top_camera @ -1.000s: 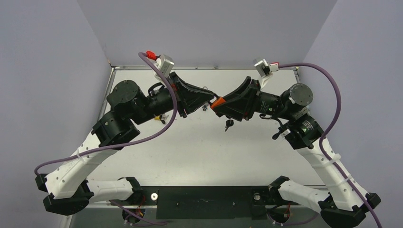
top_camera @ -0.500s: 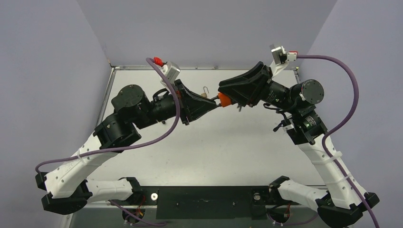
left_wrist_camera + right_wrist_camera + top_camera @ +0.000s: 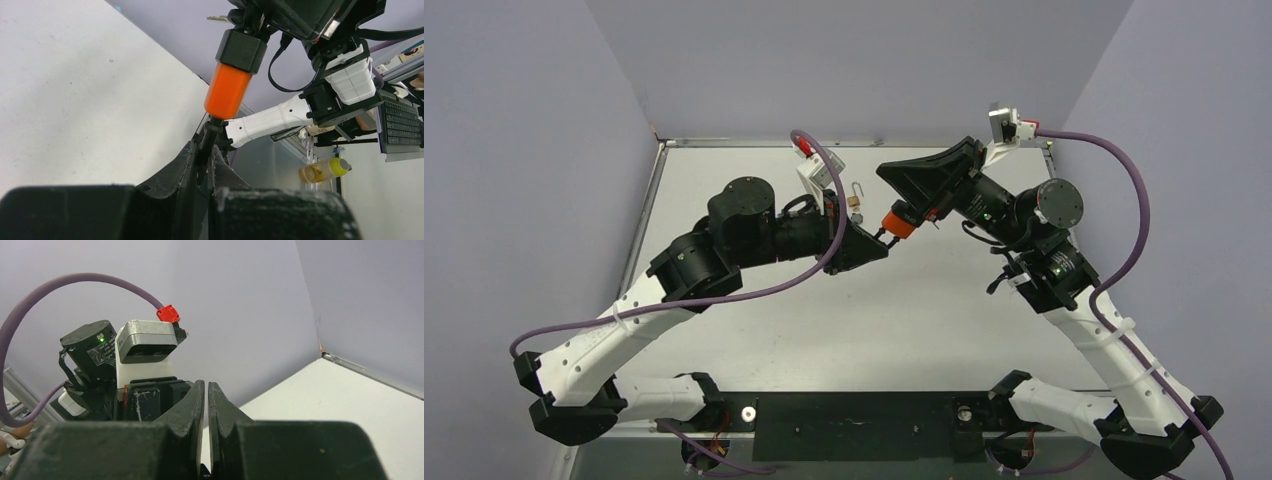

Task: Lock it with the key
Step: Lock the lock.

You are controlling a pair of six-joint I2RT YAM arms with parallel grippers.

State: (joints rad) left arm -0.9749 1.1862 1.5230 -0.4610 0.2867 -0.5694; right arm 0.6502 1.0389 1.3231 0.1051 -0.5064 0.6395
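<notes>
The padlock [image 3: 855,203] sits just behind my left arm's wrist, shackle seemingly open, so locking remains. My left gripper [image 3: 206,150] pinches an orange-capped stem [image 3: 227,95]. My right gripper [image 3: 206,405] is closed, with nothing showing between its fingers.

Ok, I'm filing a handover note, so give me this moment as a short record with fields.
left gripper: jaws shut, tips against the dark stem below an orange cylinder; hold unclear
right gripper: jaws shut, nothing seen between them
padlock: brass, shackle looks open, beside the left wrist in the top view
key: seen with the orange cylinder in the left wrist view
table: white
</notes>
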